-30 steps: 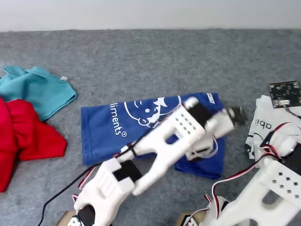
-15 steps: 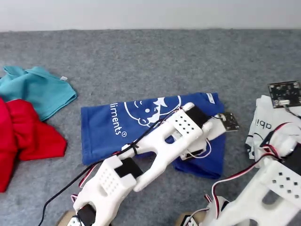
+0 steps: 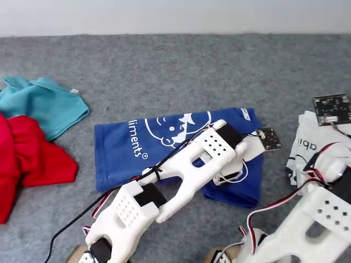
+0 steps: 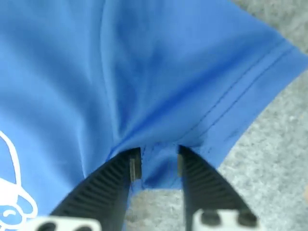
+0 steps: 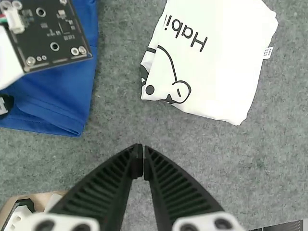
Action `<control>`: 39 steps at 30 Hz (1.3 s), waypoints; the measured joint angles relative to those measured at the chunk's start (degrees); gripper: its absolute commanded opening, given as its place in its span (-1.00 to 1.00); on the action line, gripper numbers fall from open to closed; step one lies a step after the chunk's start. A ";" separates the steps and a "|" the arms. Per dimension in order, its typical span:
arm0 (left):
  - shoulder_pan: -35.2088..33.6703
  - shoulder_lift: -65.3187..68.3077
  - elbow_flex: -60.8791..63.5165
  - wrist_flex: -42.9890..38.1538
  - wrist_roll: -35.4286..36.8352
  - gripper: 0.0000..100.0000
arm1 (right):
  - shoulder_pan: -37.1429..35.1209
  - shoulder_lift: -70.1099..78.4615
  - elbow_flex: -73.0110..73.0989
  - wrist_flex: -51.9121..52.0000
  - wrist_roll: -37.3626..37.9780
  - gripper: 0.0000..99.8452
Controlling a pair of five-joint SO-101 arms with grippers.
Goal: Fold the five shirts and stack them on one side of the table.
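Left gripper (image 4: 157, 161): its two ribbed fingers are standing slightly apart at the hemmed edge of the blue shirt (image 3: 137, 148), and the cloth is puckering into creases that run away from the tips.
Left arm (image 3: 186, 170): it is stretching low across the blue shirt from the near edge of the table, and its wrist is sitting over the shirt's near right corner.
Circuit board (image 3: 269, 138): it is riding on the left wrist and is sticking out past the right edge of the blue shirt.
Blue shirt: it is lying flat at the middle of the table as a rough rectangle, white print facing up, and a doubled layer is showing at the near right corner.
Right gripper (image 5: 143, 159): its fingers are pressing together with nothing between them, and it is hanging over bare table between the blue shirt and the white shirt (image 5: 211, 62).
Right arm (image 3: 312, 213): it is rising from the near right corner of the high view.
White shirt: it is lying folded into a compact packet, dark print up, just beside the blue shirt and apart from it.
Teal shirt (image 3: 41, 104): it is lying loosely spread at the far left.
Red shirt (image 3: 27, 159): it is lying crumpled and is touching the near side of the teal shirt.
Table (image 3: 175, 71): a grey, felt-like surface is carrying all four shirts.
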 measured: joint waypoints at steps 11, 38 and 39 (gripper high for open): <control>-0.70 3.25 0.00 -1.14 -0.18 -0.63 | 0.00 0.00 0.00 0.00 0.00 -0.96; -3.43 8.70 -14.07 8.53 0.00 -0.73 | 0.00 -0.09 5.45 0.00 0.00 -0.96; -3.43 8.70 -14.77 8.88 -0.18 -0.73 | 0.00 -0.09 5.45 0.00 0.00 -0.96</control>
